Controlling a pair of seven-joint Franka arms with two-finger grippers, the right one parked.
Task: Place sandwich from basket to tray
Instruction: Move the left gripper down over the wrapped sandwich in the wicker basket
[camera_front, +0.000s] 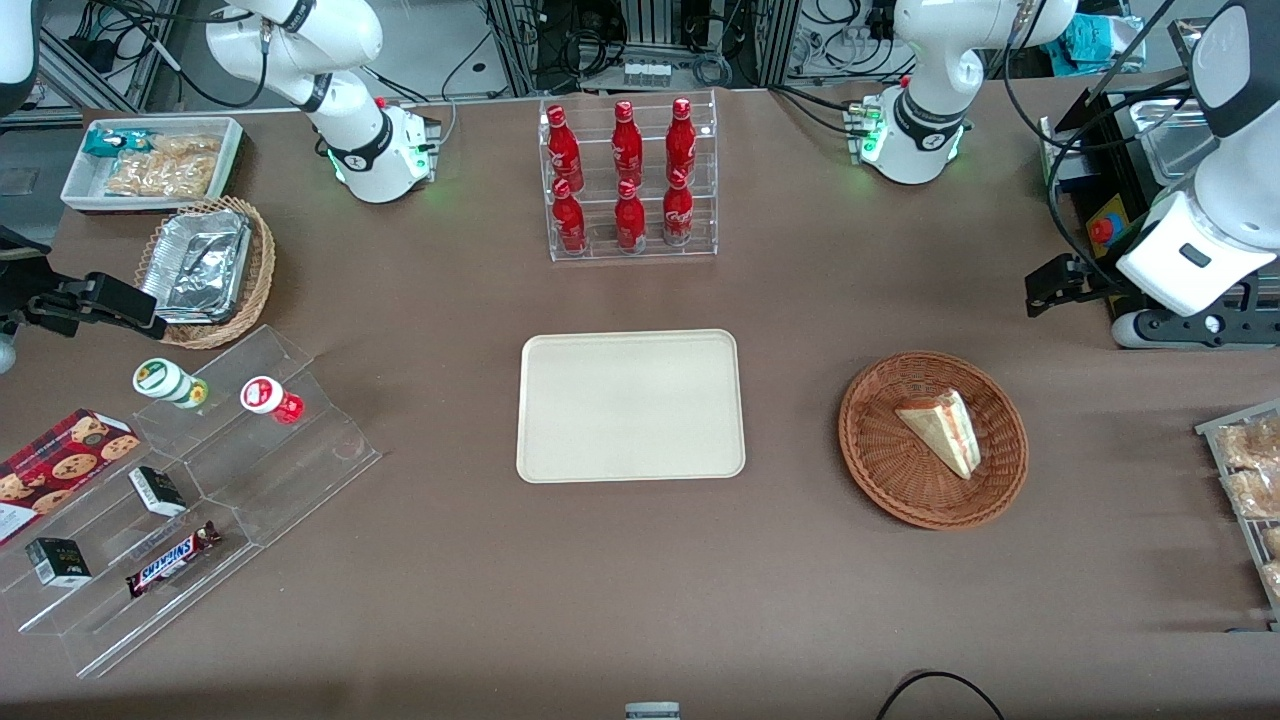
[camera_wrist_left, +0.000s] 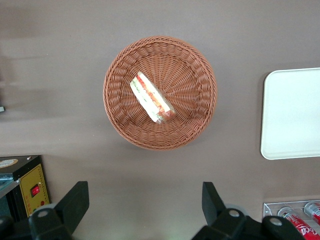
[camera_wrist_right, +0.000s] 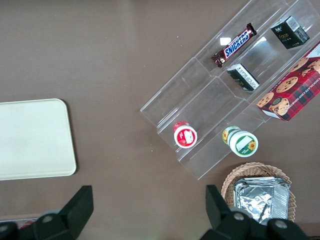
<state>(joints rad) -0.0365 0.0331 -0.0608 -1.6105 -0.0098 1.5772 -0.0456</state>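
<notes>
Your sandwich (camera_front: 940, 430) lies on its side in the basket (camera_front: 880, 460), which rests on the desk (camera_front: 450, 560) toward the working arm's end, well apart from the bare tray (camera_front: 630, 405). Your gripper (camera_wrist_left: 145, 207) hangs high above the desk near the basket, its fingers (camera_wrist_left: 75, 200) spread wide and holding nothing.

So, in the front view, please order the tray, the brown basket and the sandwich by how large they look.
Largest to smallest:
1. tray
2. basket, clearly smaller in area
3. sandwich, lying inside the basket
All rest on one table, so nearness hardly matters. The gripper hangs above, fingers open.
</notes>
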